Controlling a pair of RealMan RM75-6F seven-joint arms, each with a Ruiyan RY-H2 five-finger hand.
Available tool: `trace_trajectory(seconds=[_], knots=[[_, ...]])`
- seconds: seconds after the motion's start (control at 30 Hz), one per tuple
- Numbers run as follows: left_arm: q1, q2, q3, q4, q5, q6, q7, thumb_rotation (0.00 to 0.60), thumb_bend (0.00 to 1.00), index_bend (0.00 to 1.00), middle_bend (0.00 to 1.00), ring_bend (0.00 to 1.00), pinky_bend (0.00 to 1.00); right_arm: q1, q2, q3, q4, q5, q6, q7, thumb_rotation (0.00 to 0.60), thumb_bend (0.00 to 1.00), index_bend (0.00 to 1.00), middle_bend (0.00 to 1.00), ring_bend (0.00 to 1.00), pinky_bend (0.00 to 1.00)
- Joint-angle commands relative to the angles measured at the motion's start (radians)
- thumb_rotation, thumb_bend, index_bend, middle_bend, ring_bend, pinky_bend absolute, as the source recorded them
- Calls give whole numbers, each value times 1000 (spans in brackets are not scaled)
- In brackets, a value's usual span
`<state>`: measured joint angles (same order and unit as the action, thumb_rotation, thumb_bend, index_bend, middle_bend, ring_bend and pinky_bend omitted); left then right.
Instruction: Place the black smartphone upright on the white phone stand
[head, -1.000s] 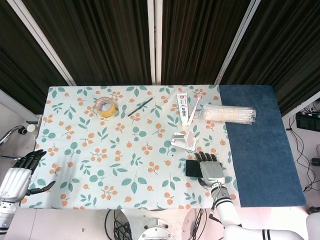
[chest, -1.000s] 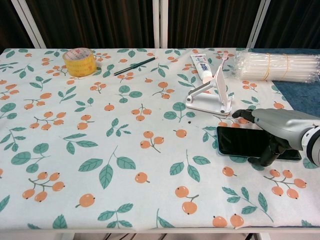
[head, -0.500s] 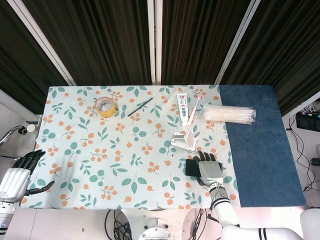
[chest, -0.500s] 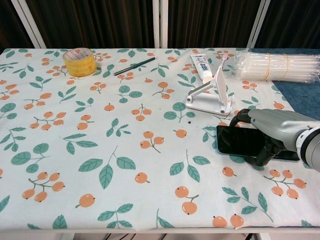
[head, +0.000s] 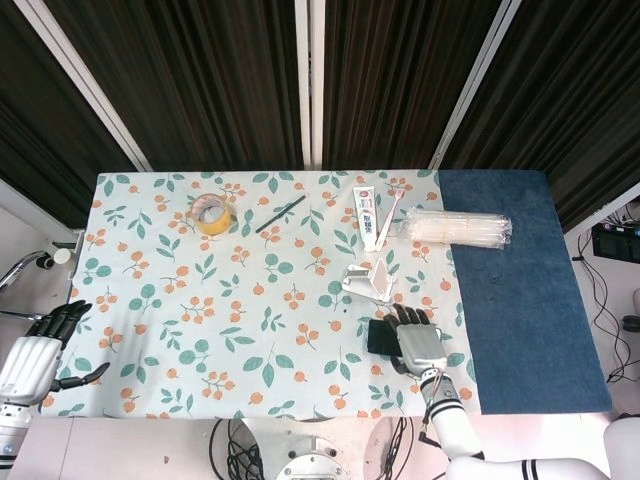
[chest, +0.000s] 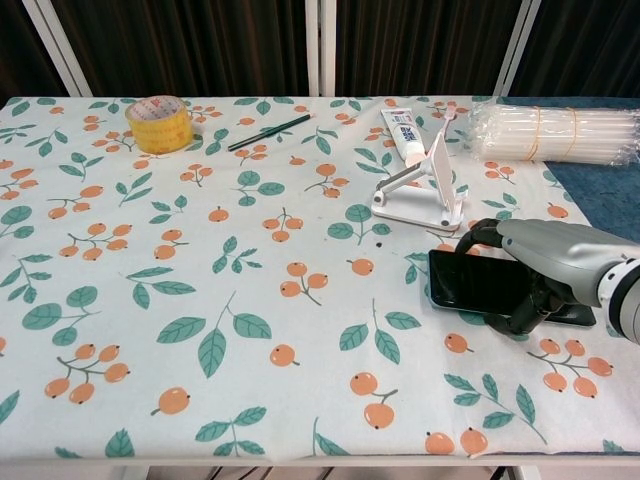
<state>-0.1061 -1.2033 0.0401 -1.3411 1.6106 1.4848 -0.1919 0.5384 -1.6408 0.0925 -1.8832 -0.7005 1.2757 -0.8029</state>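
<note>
The black smartphone (head: 379, 337) (chest: 474, 281) lies near the table's front right, its left end slightly raised off the cloth. My right hand (head: 421, 343) (chest: 556, 262) grips it, fingers curled over its far edge and thumb against its near edge. The white phone stand (head: 368, 283) (chest: 419, 196) sits just behind the phone with nothing on it, its angled back plate upright. Off the table's left edge, my left hand (head: 36, 354) hangs with fingers apart, holding nothing; only the head view shows it.
A yellow tape roll (head: 211, 214) (chest: 159, 123) and a dark pen (head: 280, 213) (chest: 268, 132) lie at the back left. A toothpaste tube (head: 368, 215) (chest: 404, 134) and a clear plastic packet (head: 458, 228) (chest: 555, 132) lie behind the stand. A blue mat (head: 520, 290) covers the right side.
My right hand has closed around the phone and drawn it a little to the left, raising its left end. The left hand has stayed still.
</note>
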Motion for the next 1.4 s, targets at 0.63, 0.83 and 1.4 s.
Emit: trace_trajectory(seconds=[0.63,0.83,1.4], knots=[[-4,-2,3,-3,-1,-11,2,318,153,97,84,105,215,-25,41,-24,-2,-94,-4,110,600,328,461,239,59,0],[-6,-1,2,-4,0,-10,2,318,152,97,76,105,216,-30,43,-25,3,-111,-4,130,600,334,469,259,205,0],[-6,0,3,-6,-3,-13,3,324,153,97,72,105,218,-46,76,-32,-27,-169,0,175,600,345,472,261,309,0]])
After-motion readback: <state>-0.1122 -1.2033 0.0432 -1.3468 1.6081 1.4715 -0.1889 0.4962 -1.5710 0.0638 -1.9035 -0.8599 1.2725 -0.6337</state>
